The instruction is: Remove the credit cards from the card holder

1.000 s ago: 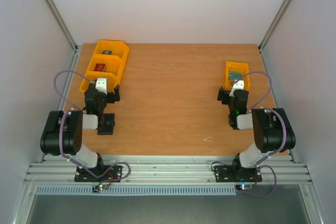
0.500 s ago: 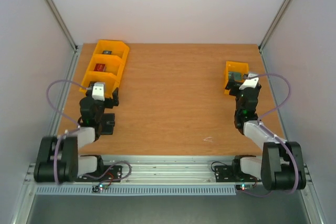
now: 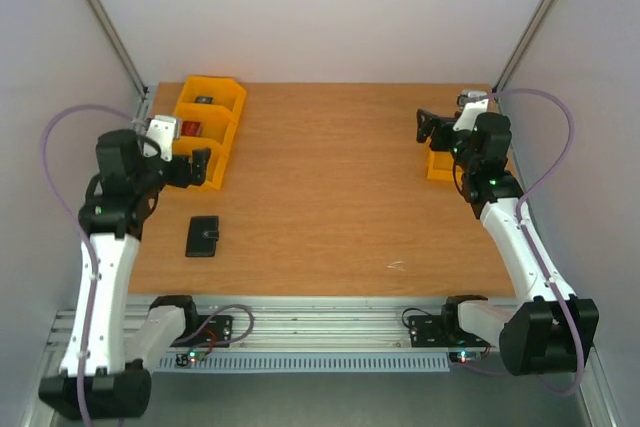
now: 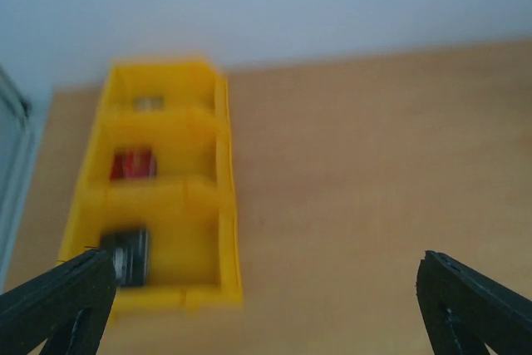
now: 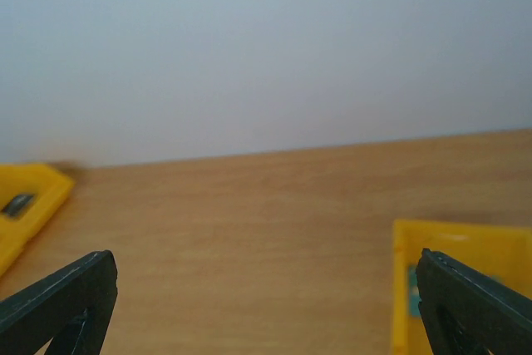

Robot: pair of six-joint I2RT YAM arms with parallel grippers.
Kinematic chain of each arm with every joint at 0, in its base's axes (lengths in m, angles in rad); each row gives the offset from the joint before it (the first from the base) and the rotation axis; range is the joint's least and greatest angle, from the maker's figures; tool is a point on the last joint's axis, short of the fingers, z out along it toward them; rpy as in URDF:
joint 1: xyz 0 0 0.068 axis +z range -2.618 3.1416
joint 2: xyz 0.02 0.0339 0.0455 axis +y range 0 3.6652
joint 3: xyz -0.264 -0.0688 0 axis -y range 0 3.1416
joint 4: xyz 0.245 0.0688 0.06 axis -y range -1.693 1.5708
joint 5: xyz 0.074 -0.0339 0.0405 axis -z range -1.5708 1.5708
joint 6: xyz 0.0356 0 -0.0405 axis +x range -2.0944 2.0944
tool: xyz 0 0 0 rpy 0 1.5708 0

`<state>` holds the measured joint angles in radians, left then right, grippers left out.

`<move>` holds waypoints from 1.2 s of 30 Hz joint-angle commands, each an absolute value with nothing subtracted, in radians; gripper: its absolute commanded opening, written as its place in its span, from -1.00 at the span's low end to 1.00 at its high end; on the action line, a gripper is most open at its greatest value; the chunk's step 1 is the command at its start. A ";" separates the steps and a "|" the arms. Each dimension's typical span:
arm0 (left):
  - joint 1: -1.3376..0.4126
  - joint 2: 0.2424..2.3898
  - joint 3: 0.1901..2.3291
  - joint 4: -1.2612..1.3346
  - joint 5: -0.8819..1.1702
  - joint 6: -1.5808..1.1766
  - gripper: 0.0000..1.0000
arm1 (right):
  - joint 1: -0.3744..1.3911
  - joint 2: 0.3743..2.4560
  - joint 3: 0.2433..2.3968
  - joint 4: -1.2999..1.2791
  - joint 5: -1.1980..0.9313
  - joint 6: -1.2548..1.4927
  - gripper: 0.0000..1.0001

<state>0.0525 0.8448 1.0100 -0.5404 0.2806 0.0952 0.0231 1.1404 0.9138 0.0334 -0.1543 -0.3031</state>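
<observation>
While both arms are rising and fanning outward from the low, tucked pose of a second ago, we are watching the card holder (image 3: 203, 236) come into plain sight. It is lying flat and shut on the table (image 3: 330, 207), black side up, near the front left. It is sitting in the same spot where the left arm was crouching over it a moment earlier.

The left gripper (image 3: 202, 169) is now hanging in the air beside the near end of the three-compartment yellow bin (image 3: 232, 127). Its jaws are spread wide with nothing between them. The right gripper (image 3: 427, 129) is likewise gaping and empty, and has lifted above the small yellow bin (image 3: 438, 165) at the far right.

We are finding none of the credit cards outside the holder that we can name. A red item (image 3: 188, 129) is resting in the long bin's middle compartment, but we cannot tell what it is.

As we are reading it, the job is only starting. The holder has not been opened, and an arm will need to come down to it first.
</observation>
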 commanded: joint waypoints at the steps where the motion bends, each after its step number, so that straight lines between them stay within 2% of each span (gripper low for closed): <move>1: 0.088 1.052 1.177 -1.175 0.304 0.247 0.98 | 0.096 1.135 1.002 -0.278 -0.256 -0.225 0.97; 5: 0.118 1.213 1.258 -1.387 0.340 0.346 0.84 | 0.248 1.140 1.031 -0.368 -0.240 -0.228 0.97; 8: 0.130 1.264 1.241 -1.408 0.339 0.375 0.82 | 0.398 1.147 1.020 -0.376 -0.179 -0.260 0.97; 12: 0.162 1.339 1.139 -1.334 0.281 0.430 0.79 | 0.474 1.180 1.017 -0.364 -0.194 -0.226 0.97; 16: 0.268 1.469 1.101 -1.237 0.273 0.442 0.65 | 0.511 1.213 1.031 -0.362 -0.194 -0.224 0.97; 20: 0.281 1.603 1.122 -1.190 0.296 0.443 0.49 | 0.533 1.233 1.051 -0.374 -0.193 -0.251 0.97; 24: 0.283 1.730 1.139 -1.129 0.268 0.396 0.18 | 0.545 1.238 1.072 -0.409 -0.189 -0.264 0.96; 31: 0.291 1.820 1.130 -1.038 0.280 0.387 0.13 | 0.554 1.230 1.085 -0.446 -0.207 -0.284 0.96; 36: 0.290 1.903 1.152 -1.093 0.441 0.388 0.03 | 0.568 1.257 1.126 -0.487 -0.226 -0.293 0.95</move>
